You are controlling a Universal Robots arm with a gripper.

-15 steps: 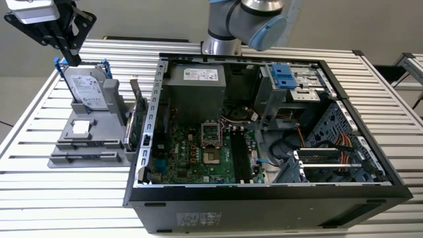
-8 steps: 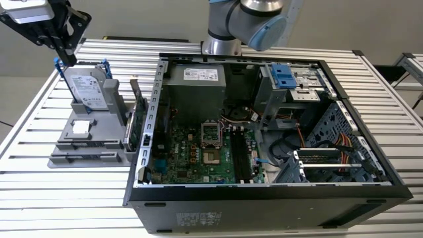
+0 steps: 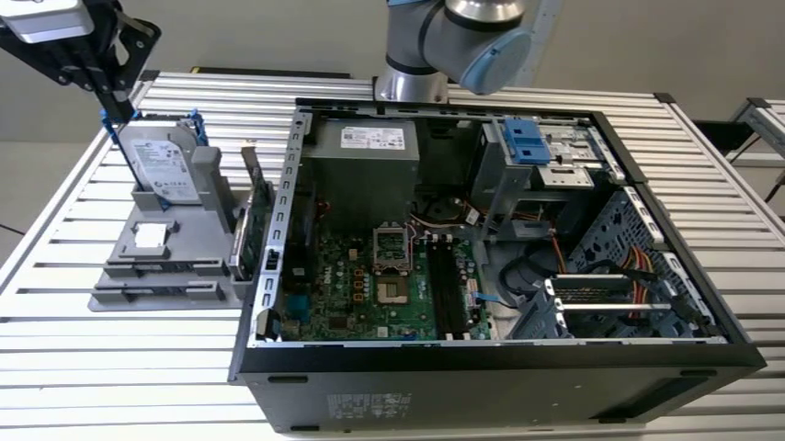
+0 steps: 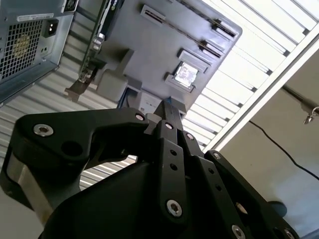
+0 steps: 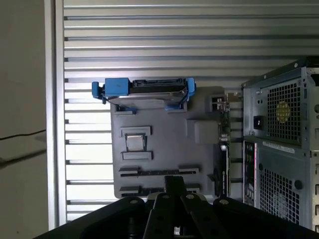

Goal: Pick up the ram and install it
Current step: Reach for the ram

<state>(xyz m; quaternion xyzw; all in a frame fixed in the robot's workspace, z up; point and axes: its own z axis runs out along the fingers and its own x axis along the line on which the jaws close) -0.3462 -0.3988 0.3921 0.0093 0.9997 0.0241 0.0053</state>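
— Where is the gripper (image 3: pixel 114 103)?
— High over the far corner on the exterior view's left, above the hard drive (image 3: pixel 165 165), which stands on edge in the gray holder (image 3: pixel 147 299). In both wrist views its fingers (image 5: pixel 174 185) are pressed together. I cannot tell whether anything thin is pinched between them.

— And the ram?
— I cannot pick it out. In the first wrist view the holder's two long slots (image 5: pixel 159 172) show as thin dark lines, and the fingertips overlap one of them.

— What stands beside the holder?
— A green card (image 3: pixel 261 230) on edge, between the holder and the open computer case (image 3: pixel 491 367). The case lies on its side on the slatted table (image 3: pixel 123 386), with the motherboard (image 3: pixel 356 285) facing up.

— Any writing?
— There is a white label (image 3: pixel 370 138) on the power supply at the far end of the case. The hard drive's face has another, and a sticker (image 3: pixel 368 401) sits on the case's near wall. The print on all three is too small to make out.
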